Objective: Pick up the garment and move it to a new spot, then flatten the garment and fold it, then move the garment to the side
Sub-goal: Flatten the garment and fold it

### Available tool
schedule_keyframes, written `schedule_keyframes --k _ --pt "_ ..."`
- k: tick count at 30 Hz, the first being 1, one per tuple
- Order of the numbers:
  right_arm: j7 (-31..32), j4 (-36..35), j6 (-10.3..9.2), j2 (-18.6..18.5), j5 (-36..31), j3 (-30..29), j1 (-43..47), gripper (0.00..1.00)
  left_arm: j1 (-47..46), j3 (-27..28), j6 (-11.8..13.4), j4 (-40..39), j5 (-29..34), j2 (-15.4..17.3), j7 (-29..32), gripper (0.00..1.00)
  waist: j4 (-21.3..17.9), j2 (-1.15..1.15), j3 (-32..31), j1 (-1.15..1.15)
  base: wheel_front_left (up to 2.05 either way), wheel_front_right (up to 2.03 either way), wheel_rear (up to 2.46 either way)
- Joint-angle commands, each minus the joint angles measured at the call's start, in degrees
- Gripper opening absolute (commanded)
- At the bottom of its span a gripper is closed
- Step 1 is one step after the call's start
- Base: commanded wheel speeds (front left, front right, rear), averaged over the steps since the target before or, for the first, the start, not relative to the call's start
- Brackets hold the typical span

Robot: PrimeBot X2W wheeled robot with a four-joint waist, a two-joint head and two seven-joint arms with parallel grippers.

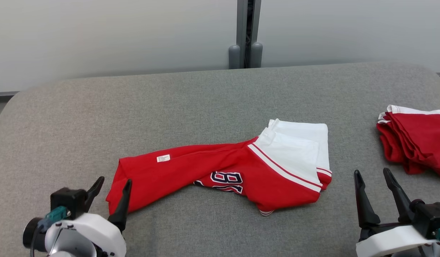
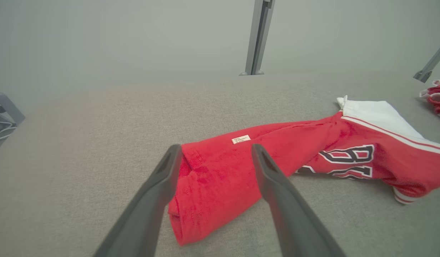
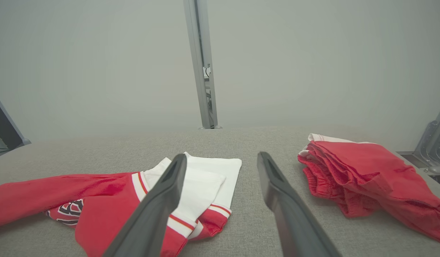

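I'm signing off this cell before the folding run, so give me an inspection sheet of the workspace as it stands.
surface: grey padded table, flat and dry-looking.
job's things: red and white garment, lying bunched mid-table, number print partly showing, not yet flattened.
clutter: second red pile at the table's right edge, apart from the garment.
grippers: left gripper open, by the garment's left end, not gripping it; right gripper open, holding nothing, raised between garment and pile.
cables: thin dark lead at the left wrist.
surroundings: pale wall, grey post behind the table.
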Motion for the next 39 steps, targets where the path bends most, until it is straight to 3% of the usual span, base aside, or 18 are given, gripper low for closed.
schedule_keyframes --k 1,8,14,20,29,30,31,34,39 --pt "0.08 -0.29 0.02 -0.28 -0.35 -0.07 -0.77 1.0 -2.59 -0.78 -1.81 0.56 -1.07 0.78 2.99 1.0 0.11 0.0 0.74 0.0 0.0 0.0 0.0" --pt "-0.39 -0.21 0.02 -0.29 -0.34 1.29 -2.4 1.0 -10.95 -3.57 -10.5 7.2 -6.48 3.39 16.42 1.0 -1.19 0.0 3.4 0.0 0.0 0.0 0.0" --pt "-1.31 0.62 0.02 -0.3 0.29 1.77 -3.5 1.0 -16.66 -4.79 -16.7 14.71 -9.52 5.58 24.09 1.0 -2.95 0.0 5.29 0.0 0.0 0.0 0.0" --pt "-2.14 1.41 0.02 -0.29 0.59 1.99 -4.4 1.0 -20.32 -6.08 -19.41 19.5 -11.28 6.2 27.91 1.0 -4.22 0.0 6.97 0.0 0.0 0.0 0.0" --pt "-2.75 1.94 0.02 -0.28 0.56 1.89 -5.41 1.0 -22.55 -7.4 -20.48 23.54 -13.13 6.17 29.62 1.0 -4.96 0.0 8.43 0.0 0.0 0.0 0.0" --pt "-2.83 1.95 0.02 -0.29 0.49 1.87 -5.5 1.0 -22.7 -7.58 -20.57 23.88 -13.29 6.13 29.53 0.97 -4.96 0.0 8.56 0.0 0.0 0.0 0.0" --pt "-2.84 1.96 0.02 -0.28 0.39 1.85 -5.52 1.0 -22.97 -7.74 -20.61 24.16 -13.44 6.06 29.38 0.77 -4.94 0.0 8.66 0.0 0.0 0.0 0.0" --pt "-2.88 1.94 0.02 -0.29 0.22 1.68 -5.79 1.0 -23.64 -8.48 -20.83 23.92 -12.85 6.19 28.43 0.0 -4.8 0.0 8.9 0.0 0.0 0.0 0.0" --pt "-3.01 1.85 0.02 -0.28 0.11 1.09 -5.93 1.0 -24.54 -9.86 -20.94 21.74 -10.9 7.12 25.46 0.0 -4.21 0.0 9.19 0.0 0.0 0.0 0.0"
